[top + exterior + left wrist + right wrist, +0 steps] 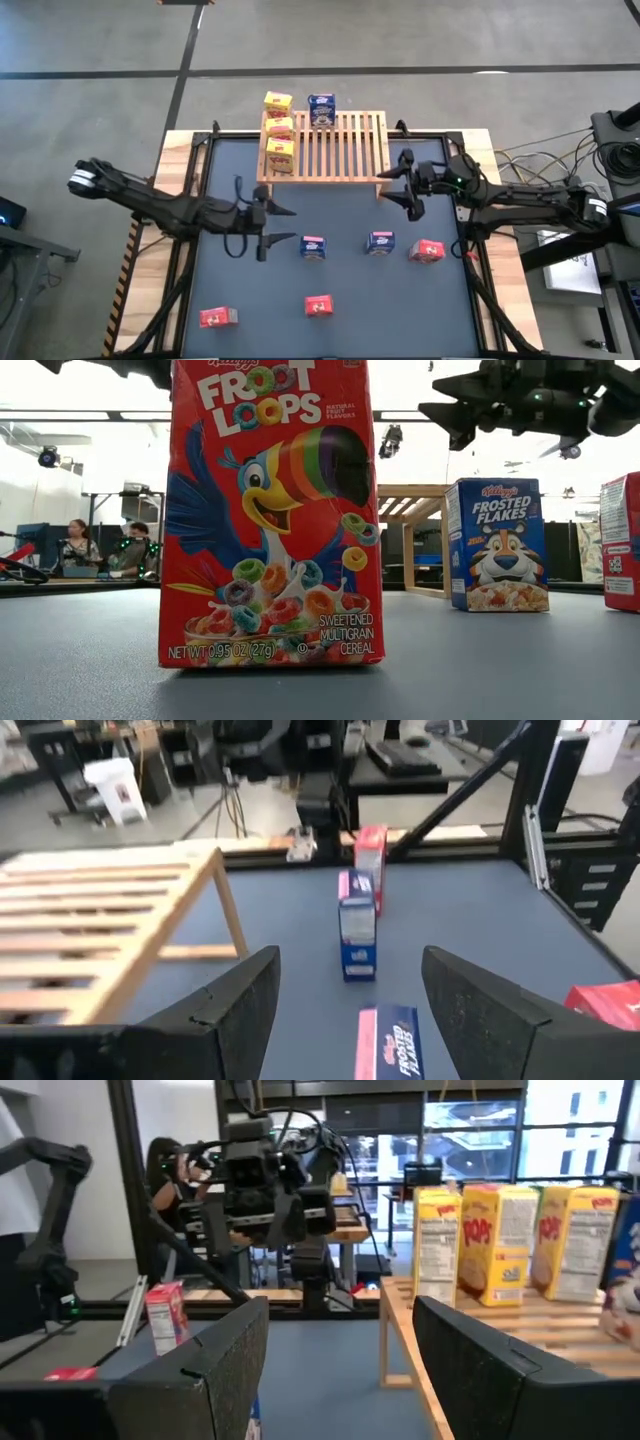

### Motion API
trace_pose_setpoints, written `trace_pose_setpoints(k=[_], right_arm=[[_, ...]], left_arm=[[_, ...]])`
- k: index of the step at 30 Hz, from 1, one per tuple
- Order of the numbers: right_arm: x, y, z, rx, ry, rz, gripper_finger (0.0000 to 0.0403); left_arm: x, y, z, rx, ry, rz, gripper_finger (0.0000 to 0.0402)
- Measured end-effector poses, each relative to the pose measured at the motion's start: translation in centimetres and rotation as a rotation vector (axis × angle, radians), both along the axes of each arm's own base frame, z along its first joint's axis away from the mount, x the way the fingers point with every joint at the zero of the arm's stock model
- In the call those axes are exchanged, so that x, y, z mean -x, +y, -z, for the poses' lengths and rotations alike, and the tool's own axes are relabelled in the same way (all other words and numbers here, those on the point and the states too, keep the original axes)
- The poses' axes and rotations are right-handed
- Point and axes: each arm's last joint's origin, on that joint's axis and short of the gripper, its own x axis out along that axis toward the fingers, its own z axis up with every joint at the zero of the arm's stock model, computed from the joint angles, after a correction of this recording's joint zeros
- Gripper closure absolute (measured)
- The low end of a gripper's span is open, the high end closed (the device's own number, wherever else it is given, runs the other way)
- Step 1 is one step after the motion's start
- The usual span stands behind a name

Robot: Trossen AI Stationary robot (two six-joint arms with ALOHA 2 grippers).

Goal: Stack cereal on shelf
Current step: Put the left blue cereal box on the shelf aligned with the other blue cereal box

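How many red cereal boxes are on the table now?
3. One red box stands near the right side of the table, one at the front middle, and one at the front left. None seems hidden.

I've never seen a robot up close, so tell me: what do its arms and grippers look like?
Two slim black jointed arms, one from each side. The left arm has a white band near its base, and the right arm has one too, plus small green lights by the wrist. The left gripper and right gripper each end in two broad, flat, matte black fingers.
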Motion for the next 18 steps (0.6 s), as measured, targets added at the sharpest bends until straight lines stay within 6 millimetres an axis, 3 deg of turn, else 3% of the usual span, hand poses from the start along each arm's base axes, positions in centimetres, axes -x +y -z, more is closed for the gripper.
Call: trace_pose_setpoints(k=[10,18], right_arm=[[0.5,0.4,2.6,-0.055,0.074,0.001,0.0168],[0.5,0.6,2.8,-0.048,0.074,-0.008,0.0167]], left_arm=[[-3.2,-0.9,3.4,0.037,0.058,-0.013,0.0174],[-4.3,-1.1,5.1,0.061,0.083,-0.022,0.0174]])
